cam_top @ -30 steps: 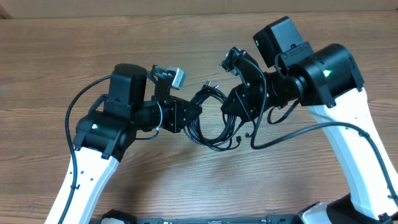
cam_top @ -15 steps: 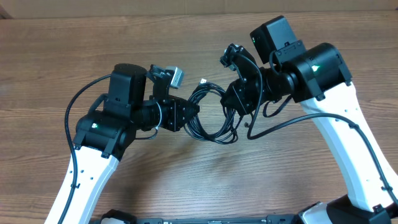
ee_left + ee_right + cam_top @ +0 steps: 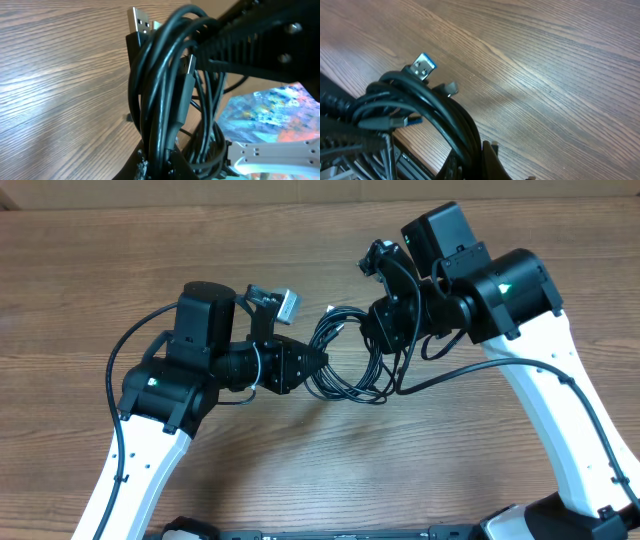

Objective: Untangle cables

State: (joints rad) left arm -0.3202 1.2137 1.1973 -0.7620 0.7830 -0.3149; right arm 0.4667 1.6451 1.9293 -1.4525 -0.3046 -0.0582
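A tangled bundle of thin black cables (image 3: 345, 360) hangs between my two grippers above the wooden table. My left gripper (image 3: 308, 363) is shut on the bundle's left side; in the left wrist view the cords (image 3: 165, 100) rise from between its fingers (image 3: 162, 167), with silvery USB plugs (image 3: 139, 20) on top. My right gripper (image 3: 375, 332) is shut on the bundle's right side; in the right wrist view the cords (image 3: 445, 115) run into its fingers (image 3: 477, 160), and a blue-tipped USB plug (image 3: 423, 66) sticks up.
The wooden table (image 3: 100, 270) spreads all round. A thick black arm cable (image 3: 450, 395) loops below my right arm. A colourful printed patch (image 3: 265, 112) shows behind the cords in the left wrist view.
My right gripper has moved farther away from me with its part of the bundle. The bundle's loops hang about as open as before between the grippers. My left arm has barely moved.
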